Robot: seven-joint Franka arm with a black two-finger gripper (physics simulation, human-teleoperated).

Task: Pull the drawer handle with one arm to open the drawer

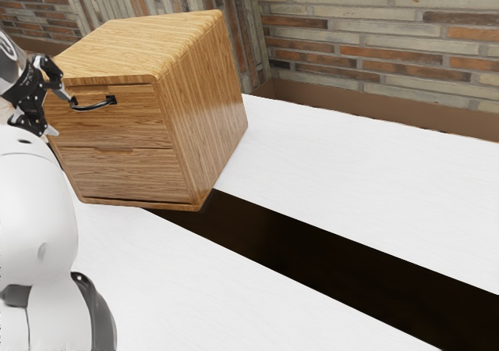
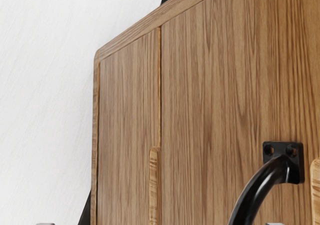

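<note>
my gripper (image 1: pixel 62 95) is right up at the end of the black handle (image 1: pixel 95 103) that's nearer my arm, on the top drawer (image 1: pixel 117 126) of the wooden cabinet (image 1: pixel 195 86). honestly can't tell if my hand's closed on it or just sitting beside it. the cabinet sits tilted on the white table (image 1: pixel 374 171), with a second drawer (image 1: pixel 129 171) below. wrist cam has the handle (image 2: pixel 262 187) curving off its bracket, close under my hand.
</note>
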